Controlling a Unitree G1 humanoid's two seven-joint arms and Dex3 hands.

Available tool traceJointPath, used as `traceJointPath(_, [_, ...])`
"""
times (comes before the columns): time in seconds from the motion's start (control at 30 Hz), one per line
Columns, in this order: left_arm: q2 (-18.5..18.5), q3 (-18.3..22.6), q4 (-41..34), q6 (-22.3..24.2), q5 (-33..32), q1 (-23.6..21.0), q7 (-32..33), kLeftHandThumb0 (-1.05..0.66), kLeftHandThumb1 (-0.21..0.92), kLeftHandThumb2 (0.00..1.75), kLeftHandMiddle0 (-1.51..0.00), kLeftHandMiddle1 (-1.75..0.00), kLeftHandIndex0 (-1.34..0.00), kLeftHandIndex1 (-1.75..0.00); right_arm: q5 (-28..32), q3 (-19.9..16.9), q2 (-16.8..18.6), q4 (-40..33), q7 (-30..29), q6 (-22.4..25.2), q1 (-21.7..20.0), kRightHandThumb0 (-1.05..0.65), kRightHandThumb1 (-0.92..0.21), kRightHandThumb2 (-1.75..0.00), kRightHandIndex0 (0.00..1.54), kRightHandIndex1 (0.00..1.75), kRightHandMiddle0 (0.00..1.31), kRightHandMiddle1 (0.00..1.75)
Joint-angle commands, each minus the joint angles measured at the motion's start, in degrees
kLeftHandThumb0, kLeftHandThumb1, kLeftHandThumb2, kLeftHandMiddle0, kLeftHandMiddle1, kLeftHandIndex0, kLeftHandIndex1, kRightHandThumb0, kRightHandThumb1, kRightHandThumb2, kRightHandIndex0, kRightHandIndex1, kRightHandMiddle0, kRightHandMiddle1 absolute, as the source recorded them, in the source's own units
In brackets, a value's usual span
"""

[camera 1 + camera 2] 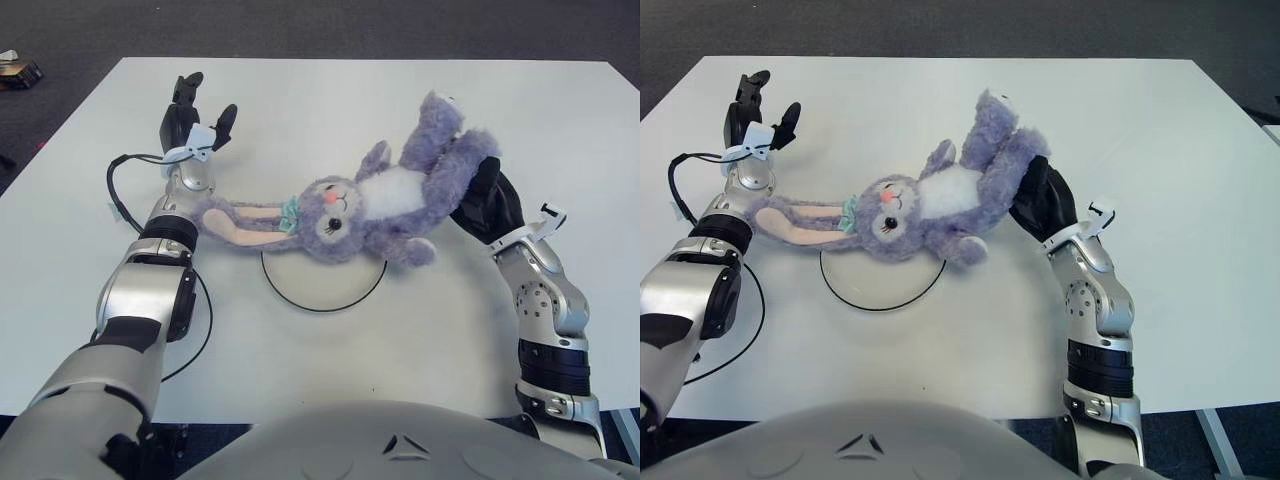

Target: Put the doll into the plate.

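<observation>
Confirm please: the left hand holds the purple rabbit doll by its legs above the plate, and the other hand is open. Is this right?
Not quite. The right hand holds the purple rabbit doll by its legs above the plate; the left hand is the open one. The left eye view shows this.
</observation>
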Motion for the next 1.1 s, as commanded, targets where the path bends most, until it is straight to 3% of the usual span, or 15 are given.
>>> traceJointPath(0.0, [-0.21, -0.26, -0.34, -0.38, 0.30, -0.44, 0.20, -0.53, 0.92, 0.48, -0.47, 0.00, -0.26, -0.56, -0.69, 1.72, -0.13, -0.53, 1.12, -0.16, 0.73, -0.81, -0.92, -0.98, 0.35, 0.00, 0.34, 0.02])
traceJointPath(1.07, [-1.24, 0.60, -0.92, -0.67, -1.12, -0.07, -0.48, -0.53, 0.92, 0.47, -0.47, 0.00, -0.27, -0.56, -4.39, 7.70, 0.83, -1.44, -0.67, -0.43, -0.09, -0.83, -0.92, -1.01, 0.33, 0.00, 0.31, 0.00])
